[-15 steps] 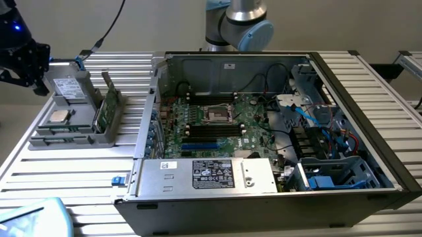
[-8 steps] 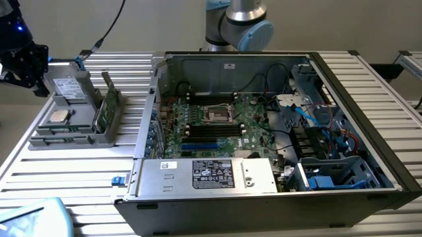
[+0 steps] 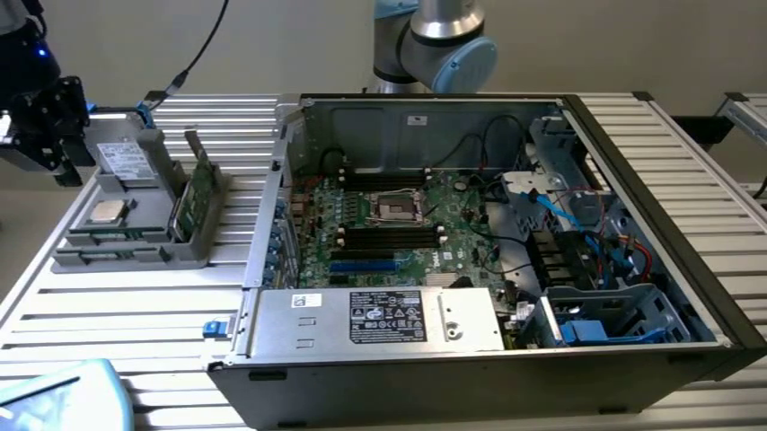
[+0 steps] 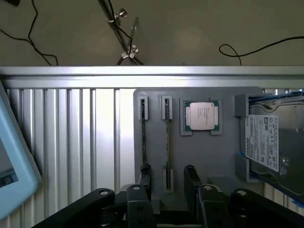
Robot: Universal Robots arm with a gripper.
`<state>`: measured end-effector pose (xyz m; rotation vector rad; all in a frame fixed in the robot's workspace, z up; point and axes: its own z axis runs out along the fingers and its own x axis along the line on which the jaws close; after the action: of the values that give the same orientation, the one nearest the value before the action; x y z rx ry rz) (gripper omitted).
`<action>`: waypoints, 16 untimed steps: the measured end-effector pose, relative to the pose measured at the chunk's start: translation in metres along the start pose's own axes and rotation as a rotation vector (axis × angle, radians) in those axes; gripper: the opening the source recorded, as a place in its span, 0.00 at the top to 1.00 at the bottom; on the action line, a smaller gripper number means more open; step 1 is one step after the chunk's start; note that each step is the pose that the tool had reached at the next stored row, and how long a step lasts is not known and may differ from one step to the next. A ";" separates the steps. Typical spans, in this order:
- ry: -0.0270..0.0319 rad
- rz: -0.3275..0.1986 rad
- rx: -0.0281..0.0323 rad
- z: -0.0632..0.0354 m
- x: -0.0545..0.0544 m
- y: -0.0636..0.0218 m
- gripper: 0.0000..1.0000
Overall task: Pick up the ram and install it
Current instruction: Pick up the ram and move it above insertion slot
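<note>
Pick-up step: my tool (image 4: 167, 170), part open and empty, brackets the long dark-green ram stick (image 4: 167, 137); grasping demands square alignment.

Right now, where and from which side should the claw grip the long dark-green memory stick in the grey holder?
Grip the long dark-green memory stick at mid-length, a finger on each flat face, coming straight down. It stands on edge in a slot of the grey plastic holder, leaving just its top edge exposed. The open claw hangs above it.
</note>
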<state>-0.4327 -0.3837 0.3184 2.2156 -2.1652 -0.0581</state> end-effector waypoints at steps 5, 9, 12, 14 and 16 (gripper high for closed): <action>0.0023 -0.039 0.0001 0.0043 0.000 -0.0001 0.57; 0.0024 -0.041 0.0000 0.0113 0.000 -0.0005 0.57; 0.0024 -0.042 0.0001 0.0169 0.000 -0.0009 0.57; 0.0025 -0.043 0.0000 0.0204 0.000 -0.0010 0.57; 0.0026 -0.046 0.0001 0.0242 0.000 -0.0011 0.57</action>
<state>-0.4330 -0.3838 0.2942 2.2639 -2.1133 -0.0566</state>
